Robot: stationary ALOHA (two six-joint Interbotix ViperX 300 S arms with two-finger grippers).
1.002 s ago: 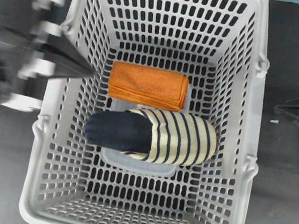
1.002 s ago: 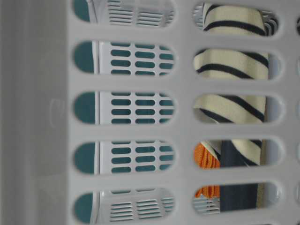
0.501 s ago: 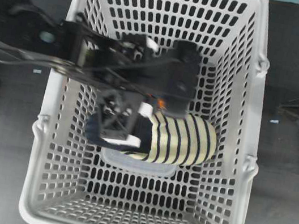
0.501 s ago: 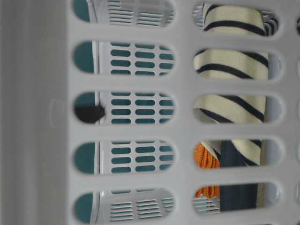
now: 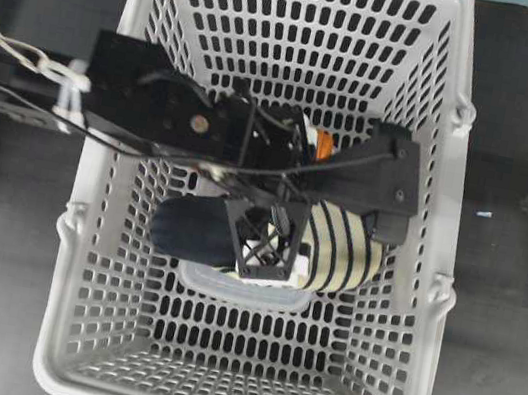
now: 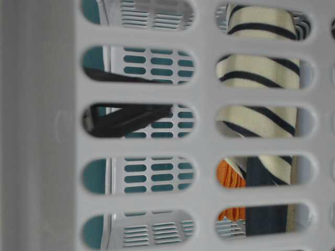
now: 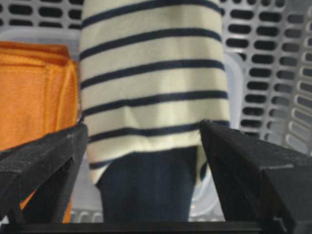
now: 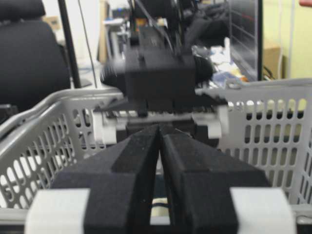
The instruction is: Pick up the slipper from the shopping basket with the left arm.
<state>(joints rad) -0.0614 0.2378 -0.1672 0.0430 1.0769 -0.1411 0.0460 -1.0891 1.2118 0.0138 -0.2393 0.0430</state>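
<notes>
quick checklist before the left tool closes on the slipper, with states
1. Left tool open: ok, fingers spread wide in the wrist view.
2. Slipper between the fingers: ok, it sits centred in the gap, at the join of navy heel and stripes.
3. Orange cloth out of the grip: cannot tell, it lies right beside the left finger.
4. Tool low enough to pinch: cannot tell, no view shows the fingertips against the slipper.
5. Fingers away from the basket walls: ok, overhead shows the tool mid-basket.
6. Right tool out of the way: ok, shut, outside the basket.
</notes>
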